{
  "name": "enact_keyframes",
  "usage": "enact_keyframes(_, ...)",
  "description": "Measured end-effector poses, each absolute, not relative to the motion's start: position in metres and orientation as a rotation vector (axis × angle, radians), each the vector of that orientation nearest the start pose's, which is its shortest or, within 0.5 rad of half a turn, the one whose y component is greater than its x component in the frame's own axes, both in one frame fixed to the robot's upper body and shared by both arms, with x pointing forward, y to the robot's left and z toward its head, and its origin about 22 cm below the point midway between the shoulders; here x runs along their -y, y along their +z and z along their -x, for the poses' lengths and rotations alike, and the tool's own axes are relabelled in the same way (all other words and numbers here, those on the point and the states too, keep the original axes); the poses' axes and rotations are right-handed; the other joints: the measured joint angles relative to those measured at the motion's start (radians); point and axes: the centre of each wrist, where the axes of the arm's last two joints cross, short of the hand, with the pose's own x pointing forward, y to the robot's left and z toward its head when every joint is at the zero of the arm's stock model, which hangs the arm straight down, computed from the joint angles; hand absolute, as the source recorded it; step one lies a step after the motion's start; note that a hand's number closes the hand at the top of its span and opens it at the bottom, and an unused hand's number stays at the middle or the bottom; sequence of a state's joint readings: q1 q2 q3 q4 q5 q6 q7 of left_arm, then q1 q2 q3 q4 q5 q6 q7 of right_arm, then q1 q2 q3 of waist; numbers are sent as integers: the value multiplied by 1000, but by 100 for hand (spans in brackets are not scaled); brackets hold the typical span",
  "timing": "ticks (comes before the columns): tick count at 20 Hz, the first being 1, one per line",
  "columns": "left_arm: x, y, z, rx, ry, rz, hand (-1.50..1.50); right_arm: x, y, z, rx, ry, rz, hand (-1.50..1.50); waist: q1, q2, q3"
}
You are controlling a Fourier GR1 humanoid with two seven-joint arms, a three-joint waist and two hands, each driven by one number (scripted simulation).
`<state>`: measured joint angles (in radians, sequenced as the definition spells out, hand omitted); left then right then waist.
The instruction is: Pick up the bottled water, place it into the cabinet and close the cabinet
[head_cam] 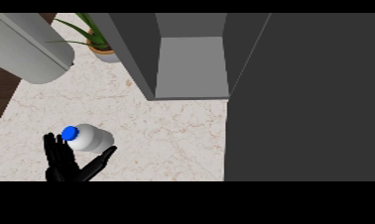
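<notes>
The bottled water [89,139] is white with a blue cap and stands upright on the marble counter [168,134] at the lower left. My left hand [64,164] is just below it, fingers straight and pointing up, thumb spread to the right. The bottle's lower edge sits in the gap between fingers and thumb, and the hand is open and not closed round it. The dark grey cabinet [190,64] stands open at the top centre, its lighter inside bare. Its door [300,99] is swung out and fills the right side. My right hand does not show.
A potted green plant [99,39] stands at the back left beside the cabinet's left wall. A big light grey cylinder [33,49] crosses the upper left corner. Dark flooring shows past the counter's left edge [6,94].
</notes>
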<state>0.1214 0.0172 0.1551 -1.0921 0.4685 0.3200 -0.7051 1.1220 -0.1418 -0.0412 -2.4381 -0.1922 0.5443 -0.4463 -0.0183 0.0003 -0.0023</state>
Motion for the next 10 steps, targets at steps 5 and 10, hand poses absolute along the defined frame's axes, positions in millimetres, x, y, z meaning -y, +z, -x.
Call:
enact_keyframes(5, -278, -140, -177, 1591, 733, -389, -150, 285, 101, -1, 1823, 189, -154, -150, 4, 0, 0)
enact_keyframes(10, -283, -148, -186, 1637, 772, -296, -150, 288, 102, 4, 1822, 200, -154, -150, 1, 1, 0)
